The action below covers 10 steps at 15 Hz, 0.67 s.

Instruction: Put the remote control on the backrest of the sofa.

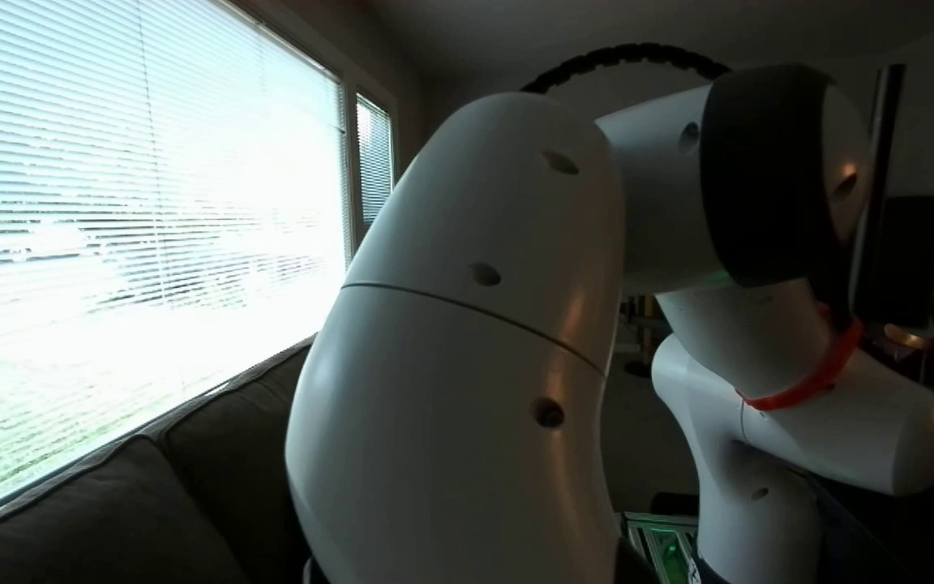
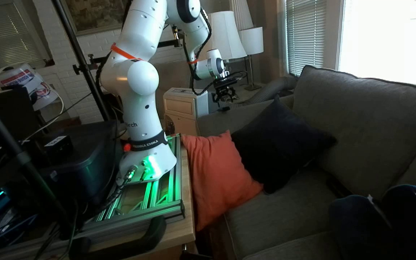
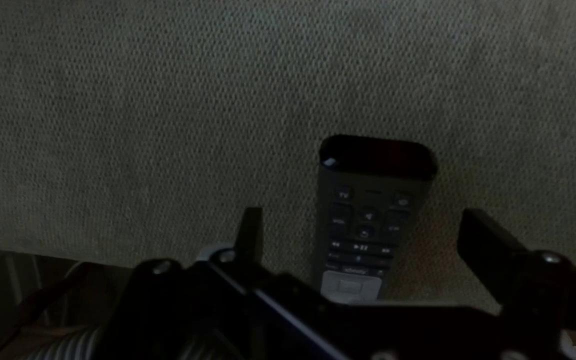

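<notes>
In the wrist view, the remote control [image 3: 363, 225], right of centre, is nearly black, with a glossy black end, pale key markings and a grey patch low down; the sofa [image 3: 168, 125] around it is grey-olive with a fine woven grain, and the gripper [image 3: 360, 217] at the bottom is black. In an exterior view, the backrest [image 2: 367, 122] at right is plain grey-olive. An orange pillow [image 2: 219, 177] fills the lower centre, a blue-black pillow [image 2: 276, 141] to its right. Upper left of centre, the arm [image 2: 141, 27] is white with black bands [image 2: 161, 139] and orange-red straps [image 2: 123, 52], its base [image 2: 157, 166] lit green. In an exterior view, white blinds [image 1: 70, 122] stripe the upper left.
</notes>
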Each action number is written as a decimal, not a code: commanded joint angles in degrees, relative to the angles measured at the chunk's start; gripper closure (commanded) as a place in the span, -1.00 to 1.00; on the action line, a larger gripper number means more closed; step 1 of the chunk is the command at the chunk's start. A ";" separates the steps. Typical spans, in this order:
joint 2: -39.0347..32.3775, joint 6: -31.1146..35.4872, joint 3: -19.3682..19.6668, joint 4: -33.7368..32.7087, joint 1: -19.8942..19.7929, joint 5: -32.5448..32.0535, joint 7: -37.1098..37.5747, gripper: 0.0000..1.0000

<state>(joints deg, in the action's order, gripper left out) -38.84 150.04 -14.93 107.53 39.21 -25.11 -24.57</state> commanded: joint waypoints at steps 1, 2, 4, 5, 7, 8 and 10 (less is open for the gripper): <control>-2.86 -0.04 0.09 -2.66 0.86 -1.75 1.43 -1.00; -3.41 0.14 0.23 -3.02 1.05 -1.85 1.39 -1.00; -4.39 0.12 0.54 -3.78 1.36 -2.04 1.39 -1.00; -4.74 0.04 0.55 -4.08 1.37 -2.06 1.27 -1.00; -5.52 -0.05 0.62 -4.55 1.39 -2.01 1.25 -1.00; -5.78 -0.14 0.58 -4.67 1.36 -1.93 1.20 -0.84; -6.28 -0.10 0.69 -5.04 1.44 -1.99 1.24 -0.31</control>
<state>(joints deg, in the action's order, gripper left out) -43.38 150.06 -14.80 104.25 40.03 -25.39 -24.57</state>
